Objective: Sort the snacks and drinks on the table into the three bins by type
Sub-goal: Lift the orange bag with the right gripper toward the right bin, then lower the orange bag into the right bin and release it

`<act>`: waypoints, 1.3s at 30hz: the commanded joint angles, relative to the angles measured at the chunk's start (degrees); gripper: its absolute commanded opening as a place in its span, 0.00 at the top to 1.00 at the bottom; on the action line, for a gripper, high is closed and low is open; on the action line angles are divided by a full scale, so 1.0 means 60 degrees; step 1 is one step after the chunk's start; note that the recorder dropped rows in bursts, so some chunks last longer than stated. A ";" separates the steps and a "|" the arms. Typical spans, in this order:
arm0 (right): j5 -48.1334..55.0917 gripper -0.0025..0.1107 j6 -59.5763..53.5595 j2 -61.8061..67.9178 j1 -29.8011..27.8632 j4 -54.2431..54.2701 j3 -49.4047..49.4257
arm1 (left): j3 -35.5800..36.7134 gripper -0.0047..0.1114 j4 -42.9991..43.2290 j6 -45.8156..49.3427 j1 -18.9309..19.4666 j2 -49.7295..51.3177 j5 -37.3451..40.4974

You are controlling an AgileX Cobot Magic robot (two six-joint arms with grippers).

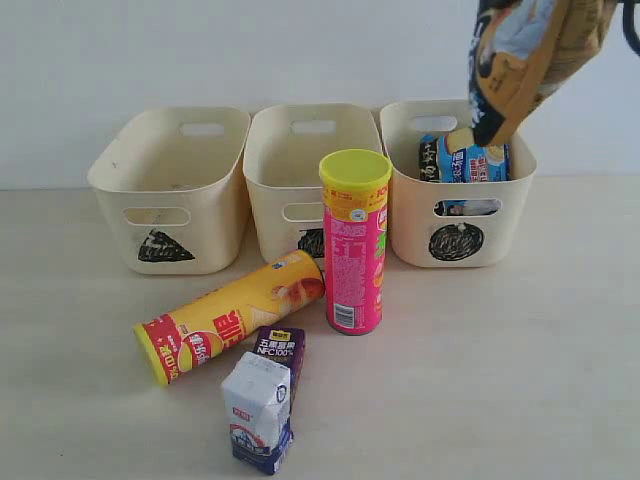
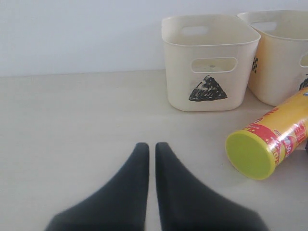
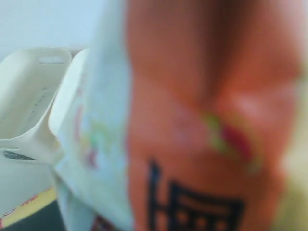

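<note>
Right end effector, out of view above, is judged clamped on the orange bag (image 1: 530, 60), which hangs over the circle bin (image 1: 500, 232) with the noodle pack (image 1: 465, 160) beneath. Release is best made lower, centred inside the rim. Left end effector (image 2: 150, 153) is closed and empty.

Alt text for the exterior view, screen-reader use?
An orange bag hangs above the circle bin, which holds a blue-and-white pack. Left of it sit the square bin and triangle bin. On the table in front: upright pink tube, yellow tube on its side, purple juice box, milk carton.
</note>
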 commanded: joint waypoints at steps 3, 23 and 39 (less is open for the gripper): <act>-0.0686 0.98 -0.3588 0.1392 -0.2412 0.3822 -0.0936 | -0.0032 0.93 -0.0033 -0.0058 -0.0079 -0.0031 -0.0093; -0.0761 0.98 -0.6665 0.7876 -0.4451 0.7956 -0.5868 | -0.0032 0.93 -0.0033 -0.0058 -0.0079 -0.0031 -0.0093; -0.1547 0.59 -0.6762 0.9337 -0.4472 0.8204 -0.6210 | -0.0032 0.93 -0.0033 -0.0058 -0.0079 -0.0031 -0.0093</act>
